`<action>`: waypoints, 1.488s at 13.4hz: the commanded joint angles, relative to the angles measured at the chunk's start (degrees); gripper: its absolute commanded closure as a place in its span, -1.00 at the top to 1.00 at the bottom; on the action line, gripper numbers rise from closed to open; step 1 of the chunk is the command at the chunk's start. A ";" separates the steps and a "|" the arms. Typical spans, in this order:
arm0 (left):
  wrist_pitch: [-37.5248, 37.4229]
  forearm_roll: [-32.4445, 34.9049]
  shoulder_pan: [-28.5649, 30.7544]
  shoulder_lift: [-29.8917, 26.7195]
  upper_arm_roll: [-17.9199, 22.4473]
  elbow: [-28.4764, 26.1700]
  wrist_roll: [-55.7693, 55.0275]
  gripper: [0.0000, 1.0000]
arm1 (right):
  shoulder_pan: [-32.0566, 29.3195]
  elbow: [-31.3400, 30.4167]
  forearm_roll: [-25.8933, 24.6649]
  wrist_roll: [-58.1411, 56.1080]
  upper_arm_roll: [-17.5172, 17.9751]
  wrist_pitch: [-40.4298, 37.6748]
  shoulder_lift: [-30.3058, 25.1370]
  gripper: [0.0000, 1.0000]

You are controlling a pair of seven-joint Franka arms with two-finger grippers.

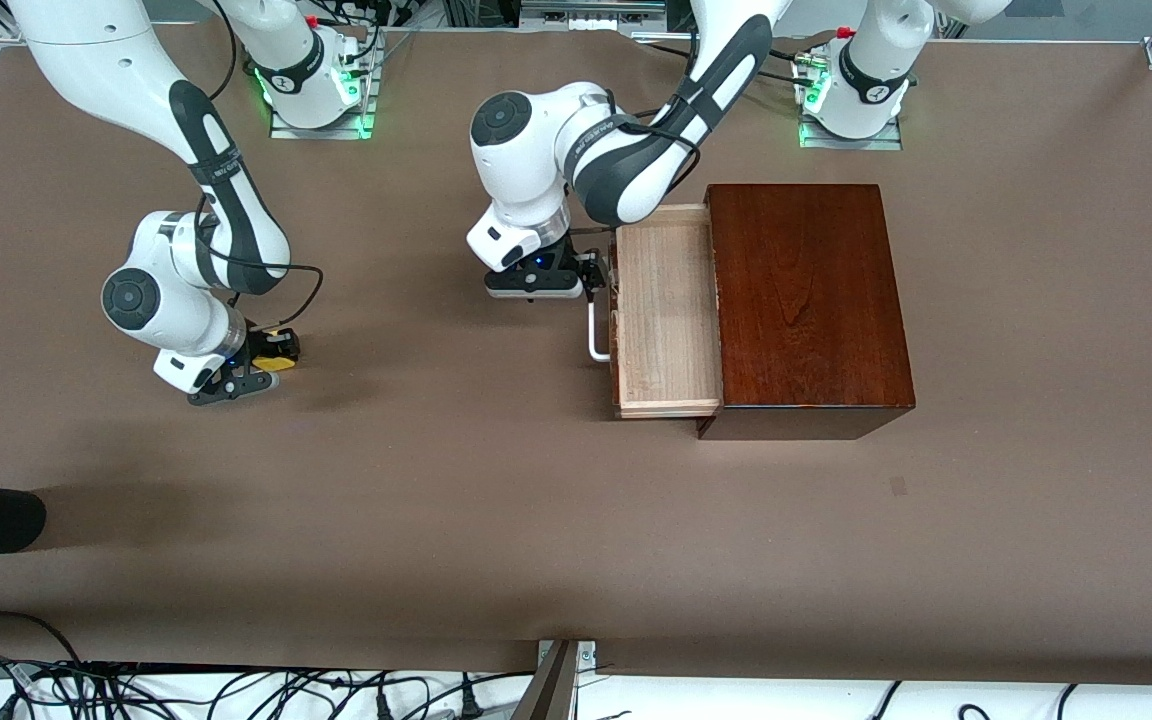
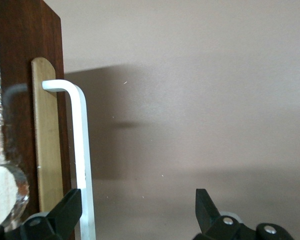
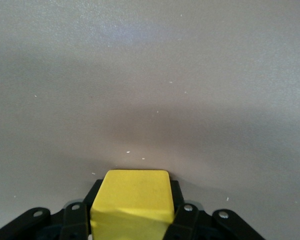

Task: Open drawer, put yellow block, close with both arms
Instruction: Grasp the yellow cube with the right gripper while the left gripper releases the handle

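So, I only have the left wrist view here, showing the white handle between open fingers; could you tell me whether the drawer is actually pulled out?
Observer: Yes, the drawer stands well out of the mahogany box, its pale tray showing and nothing in it.
Operator: Thank you. Where is the yellow block, please?
Observer: The yellow block sits between the fingers of the right gripper, toward the right arm's end of the table.
Operator: Is that gripper shut on it?
Observer: Yes, the right wrist view shows both fingers against its sides.
Operator: And is my left gripper clear of the drawer?
Observer: The left gripper is open, in front of the drawer, at the handle.
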 commanded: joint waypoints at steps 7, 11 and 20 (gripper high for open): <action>-11.24 -3.72 3.84 -7.29 -3.69 2.01 2.04 1.00 | -0.21 15.14 1.10 -1.30 0.32 -20.40 -6.37 -0.71; -12.04 -7.23 11.31 -13.44 -5.63 0.87 3.08 1.00 | 1.54 27.10 1.63 -0.68 0.50 -32.10 -6.02 -0.75; -25.04 -12.87 25.56 -26.36 -1.95 -2.11 25.56 1.00 | 12.00 33.18 1.54 7.41 0.76 -35.11 -6.46 -0.75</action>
